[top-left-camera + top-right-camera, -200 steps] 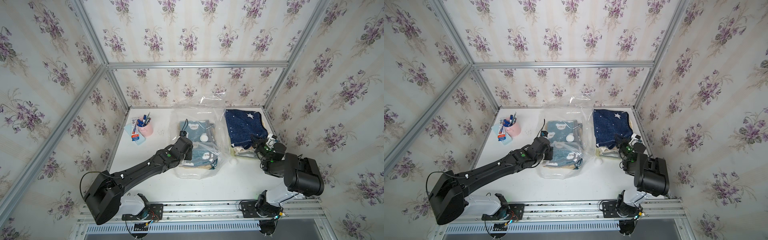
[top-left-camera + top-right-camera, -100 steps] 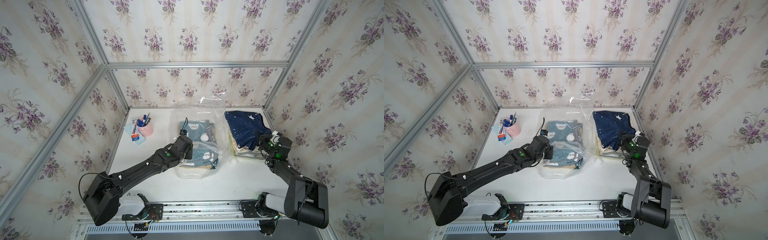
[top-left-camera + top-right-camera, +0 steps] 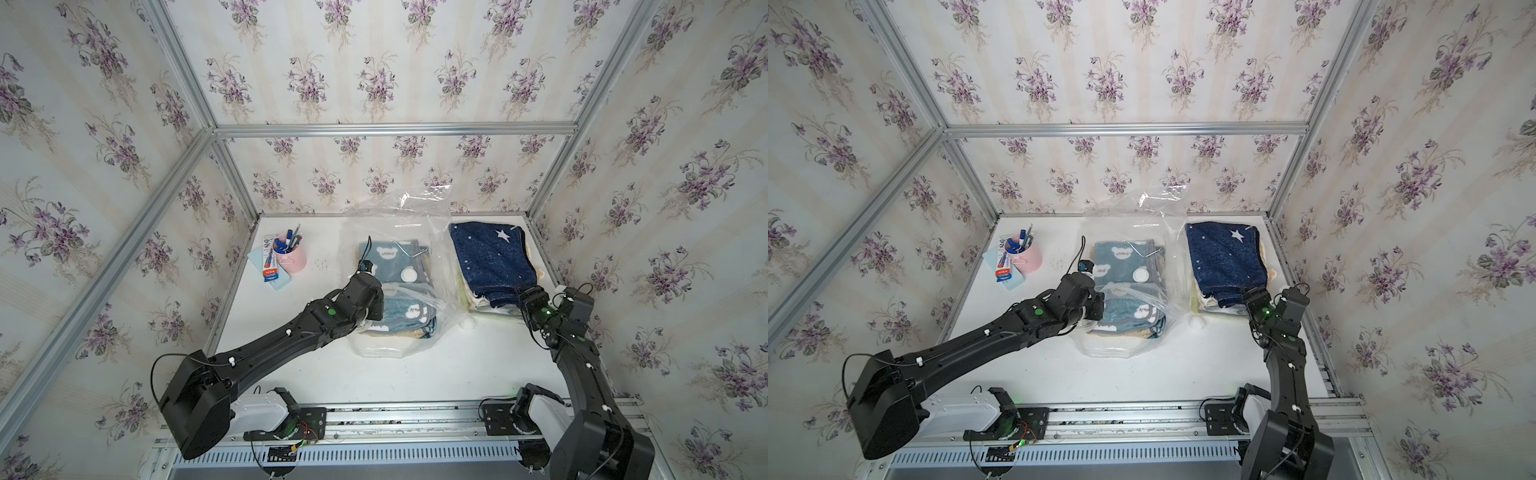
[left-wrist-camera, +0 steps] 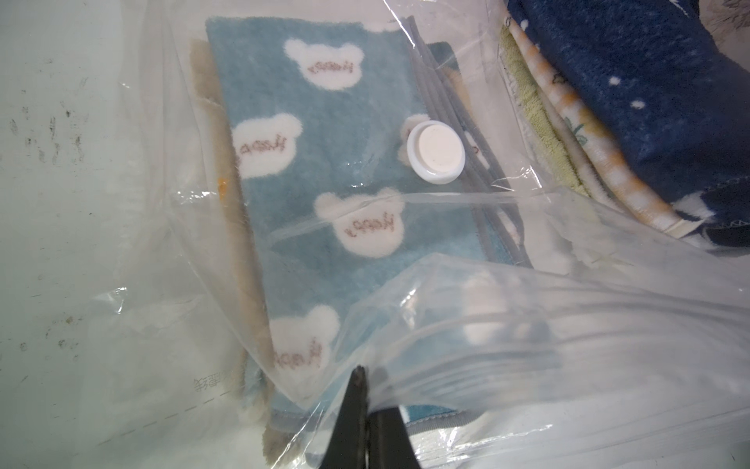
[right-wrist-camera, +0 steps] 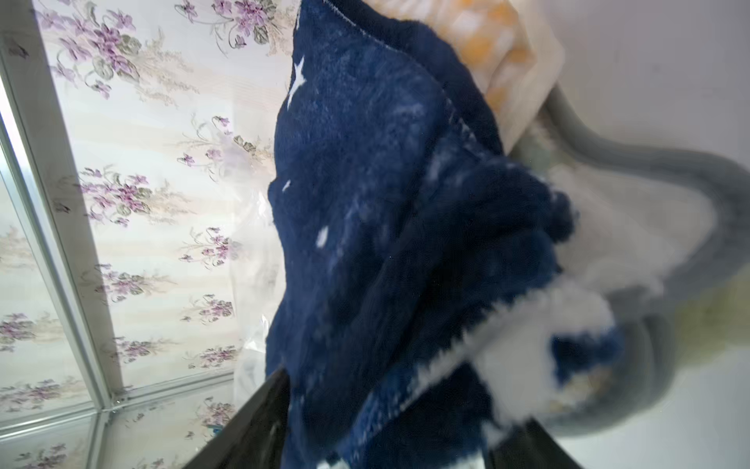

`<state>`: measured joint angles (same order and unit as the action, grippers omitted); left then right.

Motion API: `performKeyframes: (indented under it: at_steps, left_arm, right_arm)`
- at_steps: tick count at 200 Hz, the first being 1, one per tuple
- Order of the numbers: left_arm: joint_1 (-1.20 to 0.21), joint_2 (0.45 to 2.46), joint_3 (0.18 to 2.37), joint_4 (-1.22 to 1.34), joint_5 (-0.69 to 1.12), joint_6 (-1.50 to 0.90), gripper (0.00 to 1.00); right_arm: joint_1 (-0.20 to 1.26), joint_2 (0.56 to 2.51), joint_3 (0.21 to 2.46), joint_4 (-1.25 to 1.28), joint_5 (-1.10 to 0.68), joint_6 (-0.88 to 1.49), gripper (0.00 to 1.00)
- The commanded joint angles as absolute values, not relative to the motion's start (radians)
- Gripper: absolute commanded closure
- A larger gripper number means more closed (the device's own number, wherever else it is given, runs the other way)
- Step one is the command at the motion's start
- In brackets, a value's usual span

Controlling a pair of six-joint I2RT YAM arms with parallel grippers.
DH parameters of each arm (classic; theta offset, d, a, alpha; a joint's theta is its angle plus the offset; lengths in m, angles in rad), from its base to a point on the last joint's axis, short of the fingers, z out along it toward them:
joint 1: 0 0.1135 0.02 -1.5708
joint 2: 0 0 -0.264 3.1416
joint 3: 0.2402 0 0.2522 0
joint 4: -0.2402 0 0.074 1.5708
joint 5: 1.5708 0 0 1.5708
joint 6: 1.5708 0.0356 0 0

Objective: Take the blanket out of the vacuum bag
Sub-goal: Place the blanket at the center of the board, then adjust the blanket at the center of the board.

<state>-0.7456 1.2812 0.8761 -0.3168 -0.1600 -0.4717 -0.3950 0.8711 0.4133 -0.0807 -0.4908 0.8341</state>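
Vacuum bag (image 3: 390, 347) lies flat mid tabletop (image 3: 415, 382): clear crinkly plastic, near edge pinched in left fingers (image 4: 355, 406), clenched tight on the film. Blanket (image 4: 324, 170) is inside the bag, folded rect., teal fleece w/ white bear heads, beige pile showing at edges. Round white valve (image 4: 436, 152) sits on bag face over it. Right fingers (image 5: 264, 414) are spread wide, released; navy fleece lies btwn them. That navy star blanket (image 3: 490, 257) tops a stack of cream & yellow cloths (image 4: 539, 134) just beside bag, right side. Far left: pink cup (image 3: 293, 259) w/ pens. Tabletop is white, scuffed. Walls (image 3: 374, 83) have purple floral paper, w/ alu frame bars (image 3: 390, 129).
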Motion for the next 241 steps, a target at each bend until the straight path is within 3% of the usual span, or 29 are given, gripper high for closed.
performKeyframes:
  at_steps: [1,42,95,152,194,220,241]
  left_arm:
    - [-0.747,1.284,0.877,-0.304,-0.140,-0.463,1.00]
    - [-0.747,1.284,0.881,-0.304,-0.133,-0.468,1.00]
    - [-0.746,1.290,0.878,-0.301,-0.133,-0.495,1.00]
    - [-0.747,1.277,0.875,-0.321,-0.136,-0.505,1.00]
    - [-0.747,1.281,0.874,-0.318,-0.140,-0.507,1.00]
    - [-0.747,1.297,0.884,-0.312,-0.131,-0.506,1.00]
    - [-0.748,1.299,0.895,-0.324,-0.126,-0.505,1.00]
  right_arm:
    - [-0.395,0.783,0.408,-0.261,-0.505,0.726,0.32]
    - [-0.351,0.674,0.436,-0.367,-0.546,0.668,0.45]
    - [-0.116,0.872,0.451,-0.208,-0.444,0.611,0.41]
    - [-0.052,0.974,0.484,-0.175,-0.295,0.550,0.63]
    - [-0.051,0.936,0.512,-0.230,-0.240,0.520,0.60]
    - [-0.051,1.012,0.544,-0.211,-0.248,0.510,0.58]
    - [-0.051,1.063,0.547,-0.171,-0.288,0.525,0.75]
